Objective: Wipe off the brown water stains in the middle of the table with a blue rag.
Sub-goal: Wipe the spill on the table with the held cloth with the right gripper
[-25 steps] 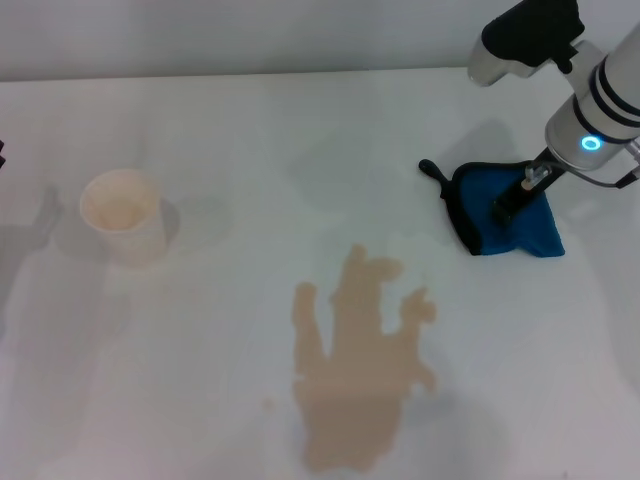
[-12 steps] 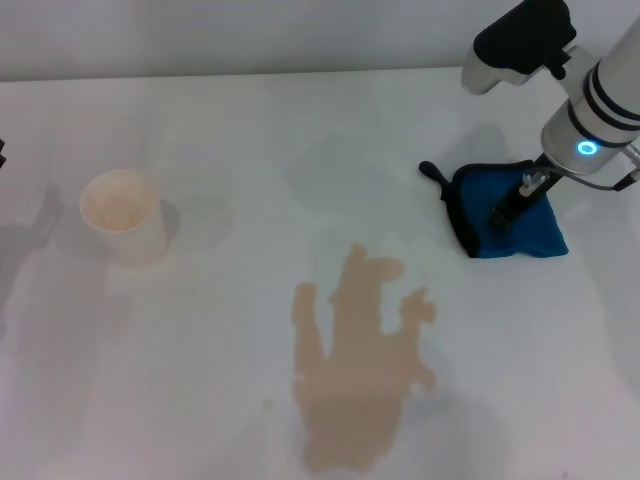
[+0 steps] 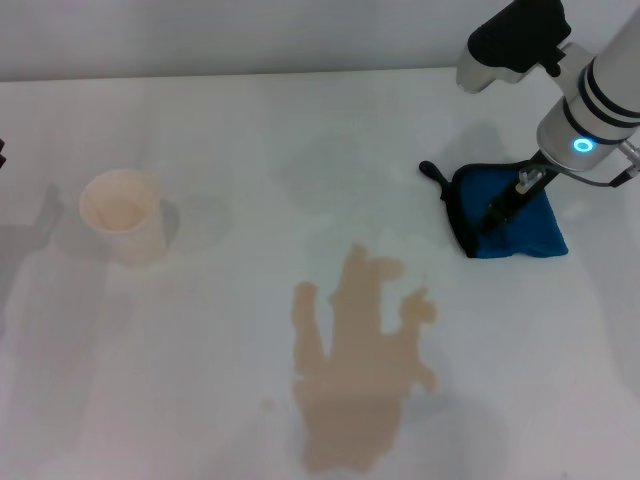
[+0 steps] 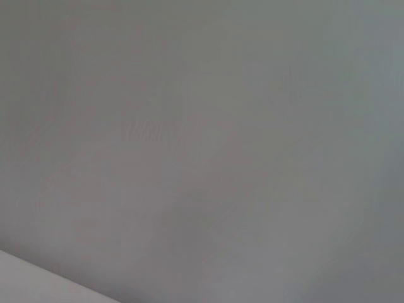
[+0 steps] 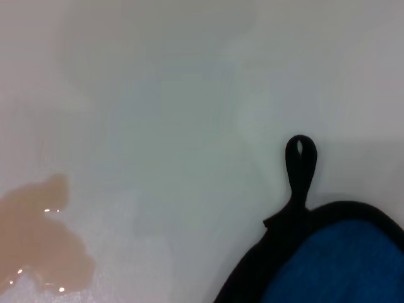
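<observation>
The blue rag (image 3: 520, 222) is found at the far right of the table (image 3: 230, 130), folded, with its black loop tab pointing left toward the centre. It is well apart from the brown water stains (image 3: 358, 365), which lie at the near centre as 1 lobed puddle, untouched.

The right gripper (image 3: 505, 205) is seen pressed down onto the rag, 1 dark finger planted near the rag's left-middle. Whether the jaws are clenched on cloth or just resting cannot be told; the tips are hidden against the fabric. In the right wrist view the rag (image 5: 328, 259) is seen close under the camera, with a lobe of the stains (image 5: 38, 246) farther off.

Compared with 1.0 s ago, the right arm's wrist has been shifted slightly left and away, and the finger now sits a little further left on the rag. The rag's outline has been altered a bit at its near right corner, but the rag has not been carried off its spot.

This is judged as the grasp still being settled; no wiping has been started and the puddle is unchanged.

The left gripper is not in view; only a blank grey surface is shown by its wrist camera. A white paper cup (image 3: 124, 216) stands at the left, well clear.
</observation>
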